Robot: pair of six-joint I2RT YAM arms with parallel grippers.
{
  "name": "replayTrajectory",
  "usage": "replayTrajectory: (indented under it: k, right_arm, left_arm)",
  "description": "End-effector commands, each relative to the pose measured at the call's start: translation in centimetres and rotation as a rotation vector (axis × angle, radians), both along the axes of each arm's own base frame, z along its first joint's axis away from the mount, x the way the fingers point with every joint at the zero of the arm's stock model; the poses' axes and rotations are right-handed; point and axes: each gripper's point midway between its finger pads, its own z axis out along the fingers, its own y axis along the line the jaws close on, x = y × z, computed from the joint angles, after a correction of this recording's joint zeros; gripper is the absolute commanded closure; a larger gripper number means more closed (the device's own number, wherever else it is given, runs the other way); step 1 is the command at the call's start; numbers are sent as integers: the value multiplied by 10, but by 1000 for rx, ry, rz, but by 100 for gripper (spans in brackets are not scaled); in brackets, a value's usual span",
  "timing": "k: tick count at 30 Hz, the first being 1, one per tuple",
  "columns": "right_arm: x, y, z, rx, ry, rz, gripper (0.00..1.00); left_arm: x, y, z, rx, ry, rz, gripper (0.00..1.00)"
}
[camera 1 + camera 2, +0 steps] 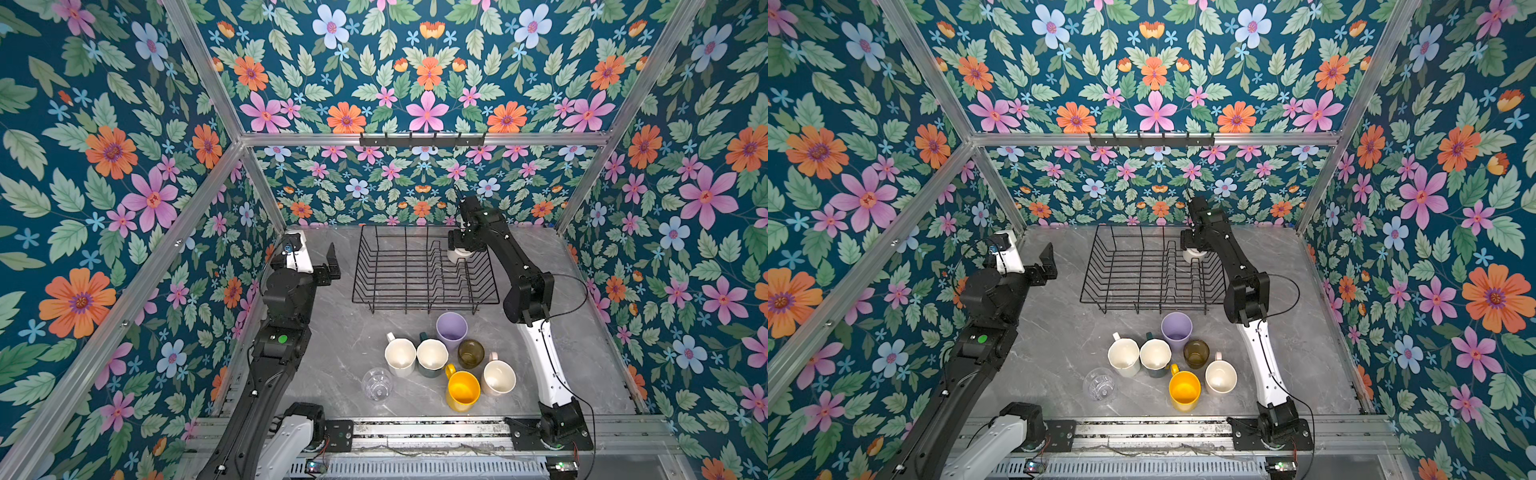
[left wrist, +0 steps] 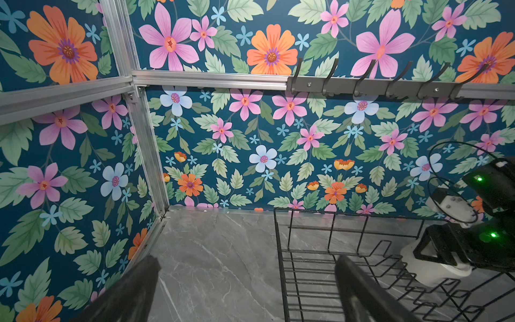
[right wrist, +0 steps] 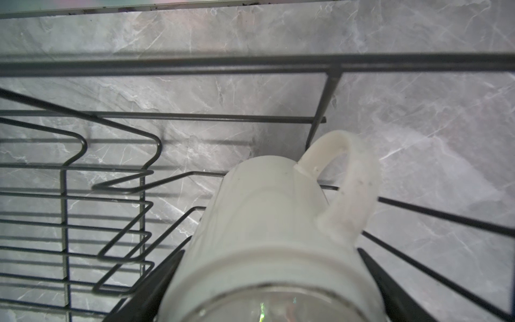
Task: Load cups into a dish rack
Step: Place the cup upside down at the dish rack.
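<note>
The black wire dish rack (image 1: 424,300) (image 1: 1142,309) stands at the back of the table. My right gripper (image 1: 461,249) (image 3: 271,252) is shut on a white mug (image 1: 457,257) (image 3: 264,212), bottom up, over the rack's far right corner, a finger on each side. Seven more cups stand in front of the rack: lilac tumbler (image 1: 451,328), white mug (image 1: 400,355), dark green mug (image 1: 432,355), olive-brown glass (image 1: 471,353), pale pink mug (image 1: 498,376), yellow mug (image 1: 462,388), clear glass (image 1: 377,384). My left gripper (image 1: 332,266) (image 2: 248,260) hangs open and empty, left of the rack.
Upright divider prongs (image 3: 125,195) fill the rack's middle, beside the held mug. A bar of hooks (image 1: 422,139) is fixed to the back wall. Aluminium frame posts and flowered walls close the table on three sides.
</note>
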Motion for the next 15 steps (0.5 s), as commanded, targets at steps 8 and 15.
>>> replayTrajectory:
  k: [8,15]
  right_arm:
    - [-5,4,3,12,10,12,33]
    - [-5,6,5,6,4,20,21]
  left_arm:
    - [1,-1,5,-1,-18,-6,0]
    - [0,0,5,0,-18,-2,0]
